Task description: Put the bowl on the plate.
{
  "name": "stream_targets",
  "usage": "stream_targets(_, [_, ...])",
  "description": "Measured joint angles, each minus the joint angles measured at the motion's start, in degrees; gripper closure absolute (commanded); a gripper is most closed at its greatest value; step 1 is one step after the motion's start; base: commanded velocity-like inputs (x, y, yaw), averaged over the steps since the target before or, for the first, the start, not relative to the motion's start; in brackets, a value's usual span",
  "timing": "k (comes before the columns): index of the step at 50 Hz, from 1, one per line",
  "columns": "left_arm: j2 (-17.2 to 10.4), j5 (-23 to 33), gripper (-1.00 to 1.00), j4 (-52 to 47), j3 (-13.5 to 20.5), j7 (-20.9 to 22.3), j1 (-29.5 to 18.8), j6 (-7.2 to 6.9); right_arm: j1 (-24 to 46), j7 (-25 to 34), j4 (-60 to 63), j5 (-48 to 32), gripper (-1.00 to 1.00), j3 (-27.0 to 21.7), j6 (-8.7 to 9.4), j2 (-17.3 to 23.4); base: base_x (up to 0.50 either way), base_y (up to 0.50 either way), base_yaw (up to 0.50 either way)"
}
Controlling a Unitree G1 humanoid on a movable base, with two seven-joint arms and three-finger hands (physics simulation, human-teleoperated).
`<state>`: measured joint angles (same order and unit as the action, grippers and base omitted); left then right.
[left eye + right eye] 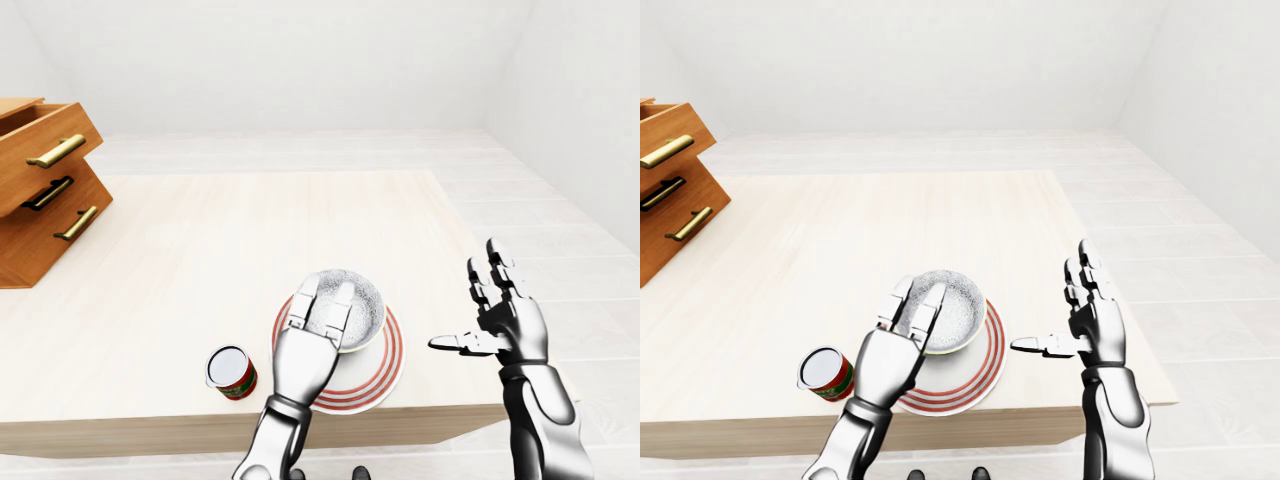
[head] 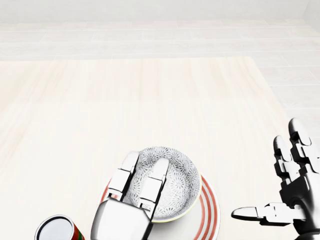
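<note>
I log this as a plain, simulated domestic room of dining type. Evidence: white walls (image 1: 300,60) and a pale plank floor (image 1: 560,240). A light wooden table (image 1: 200,250) fills the centre. In the left-eye view a wooden drawer chest (image 1: 40,200) with brass handles (image 1: 55,151) stands at ten o'clock. Tableware sits at six o'clock: a patterned bowl (image 2: 177,175), a red-ringed plate (image 2: 210,210) and a can (image 1: 231,372).

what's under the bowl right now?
The red-ringed plate sits under the bowl, its rim showing on the bowl's right and left. The open left hand covers the bowl's lower-left part and the plate there.
</note>
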<state>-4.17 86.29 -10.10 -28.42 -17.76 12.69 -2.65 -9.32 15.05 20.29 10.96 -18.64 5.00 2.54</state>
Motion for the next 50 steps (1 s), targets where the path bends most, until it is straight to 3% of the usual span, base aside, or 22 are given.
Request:
stream_targets(26, [-2.1,-0.8,-1.0,-11.7,1.4,5.4,3.1,-0.08,-0.4,0.4,0.8,0.3,-1.0,-0.4,0.0,-0.4,0.0,0.0,0.0])
stream_targets(50, [-1.8,-3.3,-1.0,-17.5,5.2,10.6,2.9,0.79,-0.6,0.3,0.9,0.2,-1.0,-0.1,0.0,-0.6,0.0,0.0,0.0])
